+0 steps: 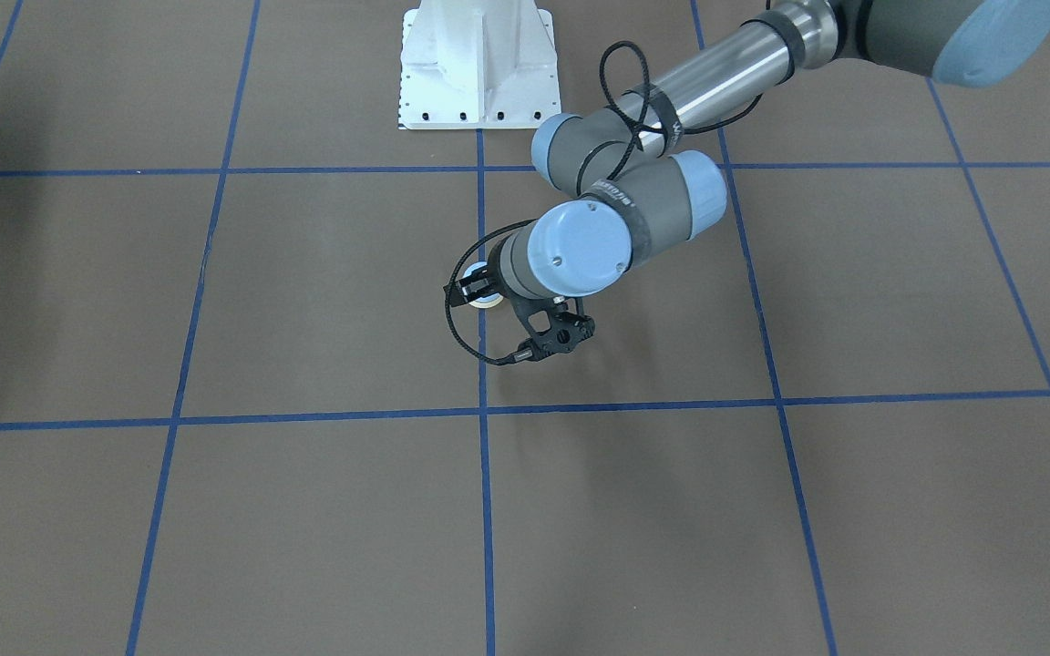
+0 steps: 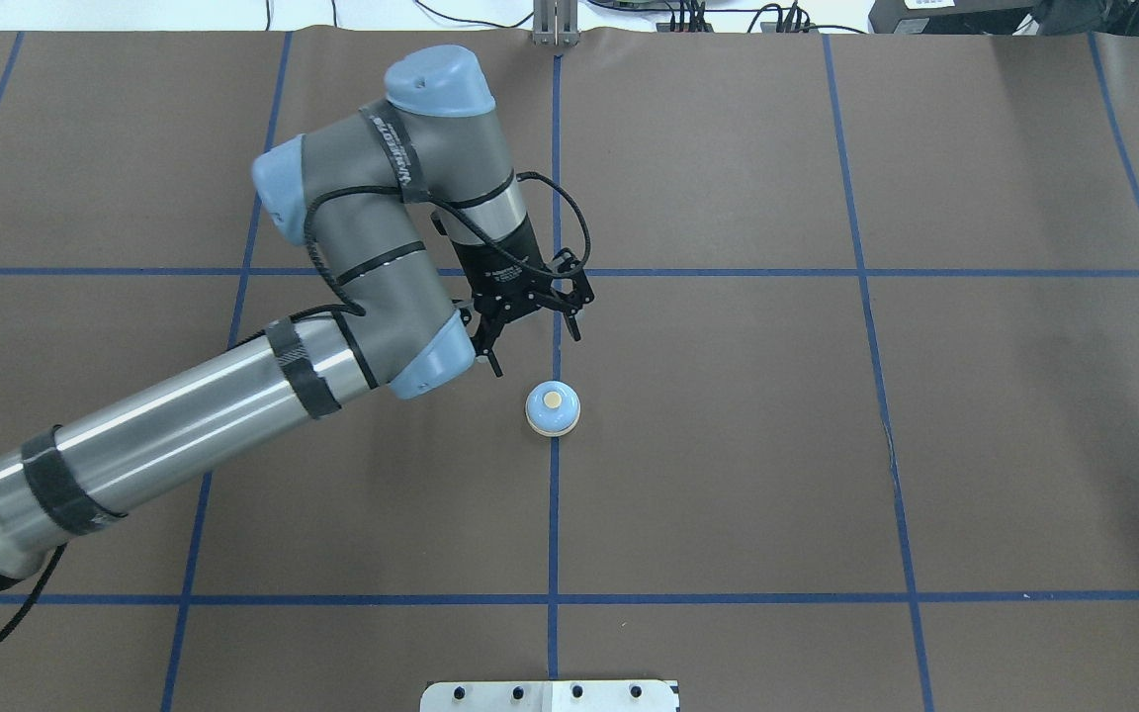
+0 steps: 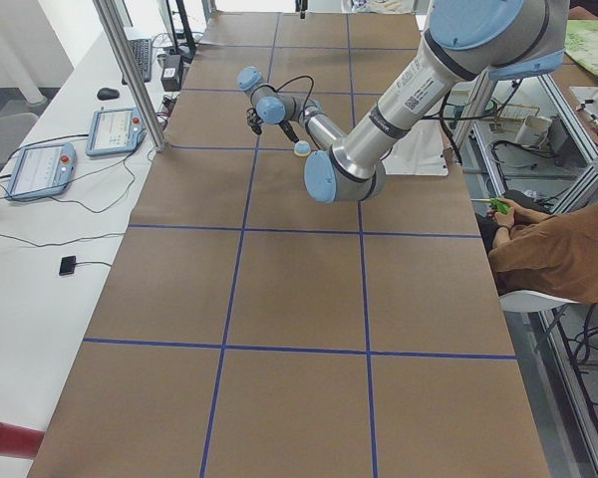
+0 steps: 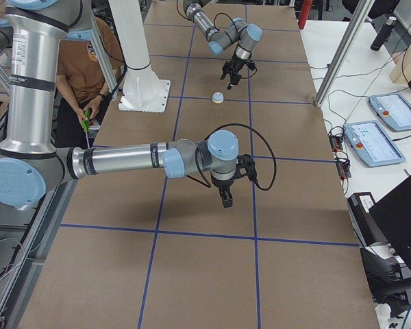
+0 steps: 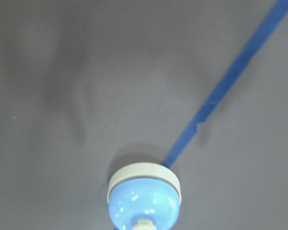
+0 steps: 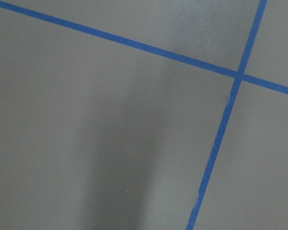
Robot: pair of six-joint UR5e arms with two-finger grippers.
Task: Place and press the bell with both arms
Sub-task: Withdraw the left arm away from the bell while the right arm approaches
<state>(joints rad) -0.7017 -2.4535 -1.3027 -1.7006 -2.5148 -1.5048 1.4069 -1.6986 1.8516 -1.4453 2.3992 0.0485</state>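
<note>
Left tool [image 2: 535,344] near bell [image 2: 553,408]

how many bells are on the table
1. The bell sits on a blue tape line near the middle of the table, apart from the left gripper. The left arm could hide more, but none shows.

Arms [image 2: 184,415] of silver-grey tubes, light blue joint caps [image 2: 436,84], looping black cables [image 2: 309,229]; black bands [image 2: 305,371], possibly lettered.
</note>
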